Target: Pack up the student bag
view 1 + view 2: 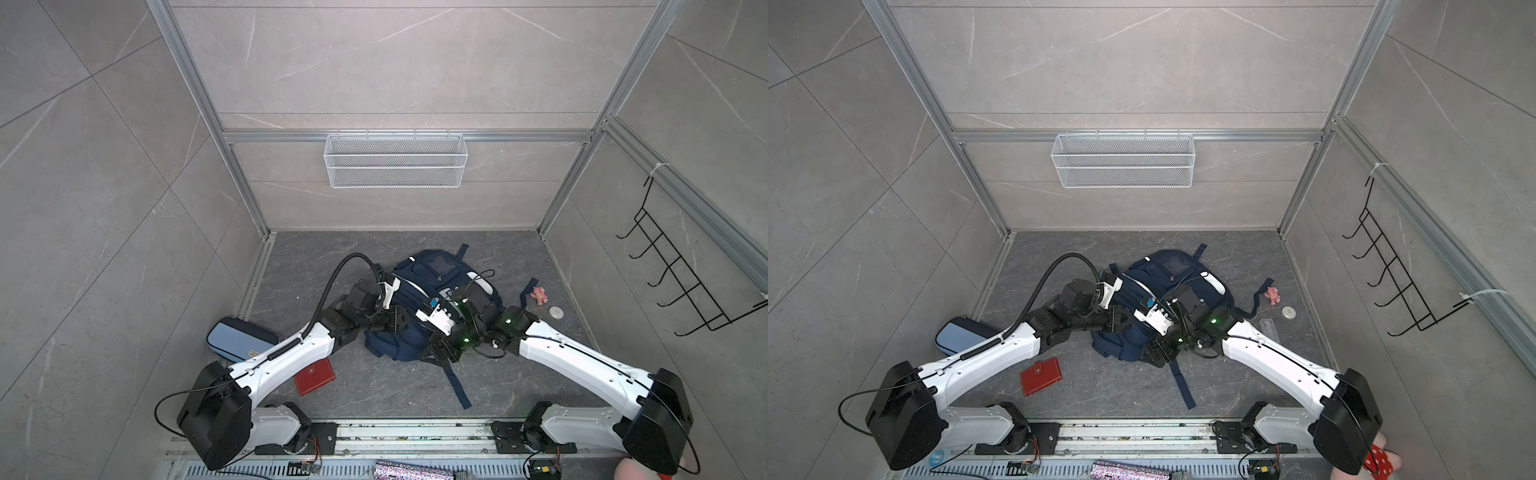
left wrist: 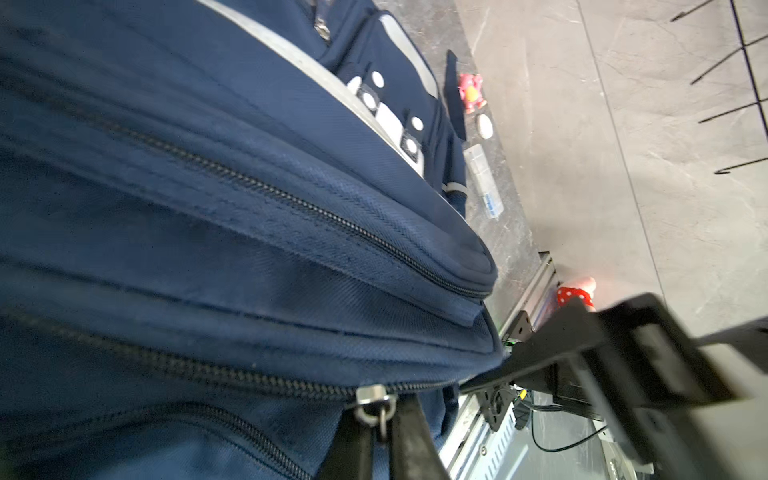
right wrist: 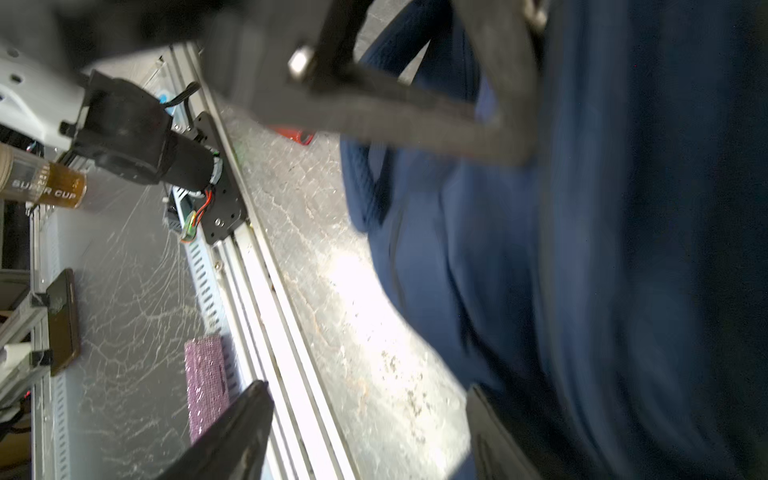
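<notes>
Student bag (image 1: pixel 428 274): navy fabric, white reflective stripes, lying slumped with its front up. Left pincer (image 1: pixel 395 322) is clamped on its zip pull (image 2: pixel 382 419). Right pincer (image 1: pixel 442 353) is spread at its near edge.

You're looking into a booth of pale grey, marble-veined tile walls (image 1: pixel 395 62) held in an aluminium frame (image 1: pixel 519 136), all of it evenly and softly lit. On the back wall a white mesh basket (image 1: pixel 395 160) hangs from the cross rail, and a black wire hook rack (image 1: pixel 681 274) sits on the right-side wall in both top views. Down below, your desk (image 1: pixel 316 266) is darker grey with pale veins, edged along the near side by a metal track (image 1: pixel 415 432).
</notes>
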Available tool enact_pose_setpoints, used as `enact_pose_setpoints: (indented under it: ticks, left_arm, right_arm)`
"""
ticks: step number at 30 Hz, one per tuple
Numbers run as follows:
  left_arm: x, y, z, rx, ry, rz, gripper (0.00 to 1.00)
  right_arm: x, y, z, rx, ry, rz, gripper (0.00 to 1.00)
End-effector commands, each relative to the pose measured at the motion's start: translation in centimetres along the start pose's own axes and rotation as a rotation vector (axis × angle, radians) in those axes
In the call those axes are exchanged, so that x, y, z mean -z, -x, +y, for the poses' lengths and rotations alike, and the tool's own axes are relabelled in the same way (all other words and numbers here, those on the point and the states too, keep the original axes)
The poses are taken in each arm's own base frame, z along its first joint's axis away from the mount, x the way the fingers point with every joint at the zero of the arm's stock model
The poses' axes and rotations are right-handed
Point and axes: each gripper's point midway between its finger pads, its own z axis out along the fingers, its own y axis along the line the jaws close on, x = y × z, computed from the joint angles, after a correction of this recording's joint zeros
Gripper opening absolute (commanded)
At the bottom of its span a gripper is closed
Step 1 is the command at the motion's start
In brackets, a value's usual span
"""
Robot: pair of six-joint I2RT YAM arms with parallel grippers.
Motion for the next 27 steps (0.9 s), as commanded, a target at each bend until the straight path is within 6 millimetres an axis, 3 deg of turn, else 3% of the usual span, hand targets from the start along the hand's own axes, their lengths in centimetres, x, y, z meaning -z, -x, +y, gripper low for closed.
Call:
enact_pose_setpoints:
  ticks: [1, 9, 13, 15, 18, 21, 27]
  left_arm:
    - [1.2, 4.0, -5.6, -0.074, -0.149, -0.145, 0.00]
    - [1.9, 2.3, -5.2, -0.053, -0.145, -0.138, 0.00]
    - [2.2, 1.1, -4.4, -0.058, -0.115, -0.101, 0.00]
    - [2.5, 0.7, -4.3, -0.059, -0.110, -0.093, 0.00]
    - [2.6, 0.2, -4.0, -0.057, -0.109, -0.079, 0.00]
    - [2.3, -0.2, -4.2, -0.055, -0.125, -0.061, 0.00]
    - [1.7, -0.7, -5.3, -0.069, -0.186, -0.005, 0.00]
  right_arm:
    - [-1.5, 1.6, -2.1, -0.021, -0.076, -0.029, 0.73]
    - [-0.7, 1.7, -7.1, -0.067, -0.333, -0.070, 0.71]
    - [-1.2, 0.4, -9.3, -0.103, -0.421, -0.040, 0.55]
    - [-1.0, 0.4, -9.7, -0.099, -0.439, -0.041, 0.53]
    - [-0.5, 1.7, -8.5, -0.044, -0.389, -0.099, 0.59]
    - [-0.1, 3.1, -7.0, 0.007, -0.314, -0.188, 0.72]
    - [-1.6, 3.7, -5.2, 0.062, -0.182, -0.185, 0.80]
